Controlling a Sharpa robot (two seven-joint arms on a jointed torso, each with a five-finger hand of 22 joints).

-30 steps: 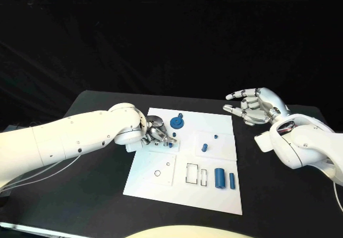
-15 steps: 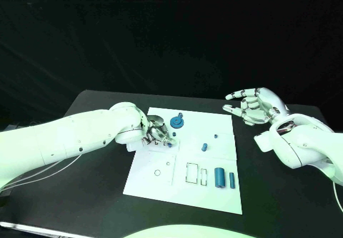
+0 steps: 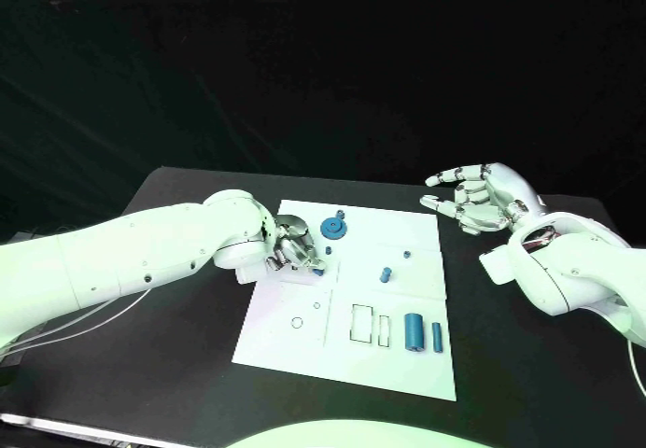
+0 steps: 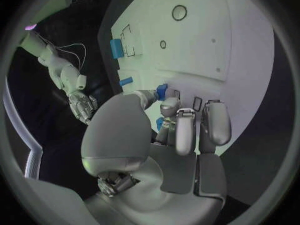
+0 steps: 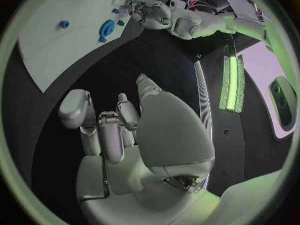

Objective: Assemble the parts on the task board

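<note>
Task board point(image 3: 390, 350), the white plate, lies flat in the middle of the black counter point(image 3: 175, 373) and takes up most of the space between the two arms. Its surface carries printed outlines: a small ring near the left side and rectangular frames near the front.

Next in size, the left hand point(image 3: 294, 248) hovers over the board's left edge, its fingers point(image 4: 185, 127) curled down close together above the plate. In the left wrist view a small blue part point(image 4: 161, 90) sits at the fingertips, and the fingers appear to pinch it above the board, though the grip itself is partly hidden.

At the far right, the right hand point(image 3: 478, 201) hovers above the bare counter, well apart from the board, palm sideways with fingers loosely curled and nothing in them.

Among the blue parts, a round gear-like piece point(image 3: 332, 229) sits near the board's far edge, just beside the left hand. Two cylinders lie flat side by side near the front right corner, the thicker one point(image 3: 414, 329) left of the slimmer one point(image 3: 436, 336). A small peg point(image 3: 386, 275) lies near the board's middle.
</note>
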